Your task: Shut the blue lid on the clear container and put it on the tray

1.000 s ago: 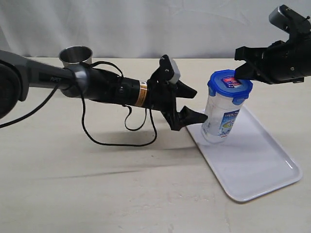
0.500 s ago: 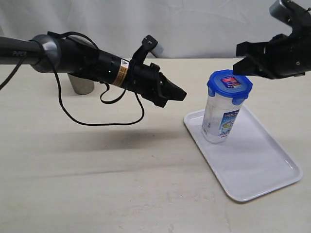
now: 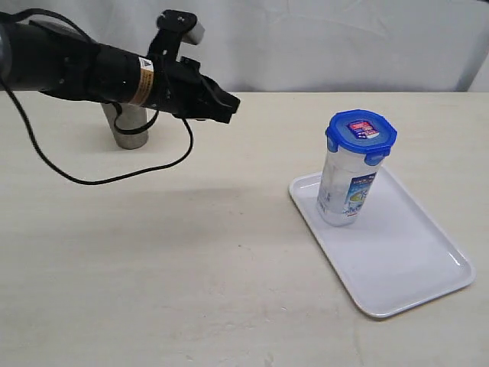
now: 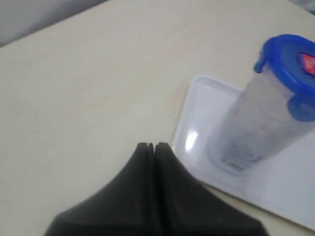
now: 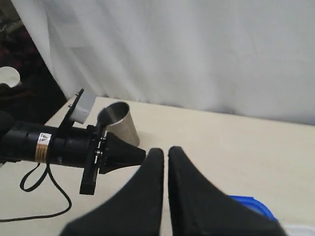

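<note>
The lid (image 3: pixel 361 131) sits on the container (image 3: pixel 345 187), which stands on the tray (image 3: pixel 412 260).

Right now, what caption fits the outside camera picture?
The clear container, blue lid on, stands on the tray while the shut left gripper hangs far off.

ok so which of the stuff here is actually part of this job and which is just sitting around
Part of the job:
- blue lid, on top of the clear container
- clear container, standing on the tray
- tray

Just lying about:
- steel cup, well away from the tray
- black cable, hanging in a loop
</note>
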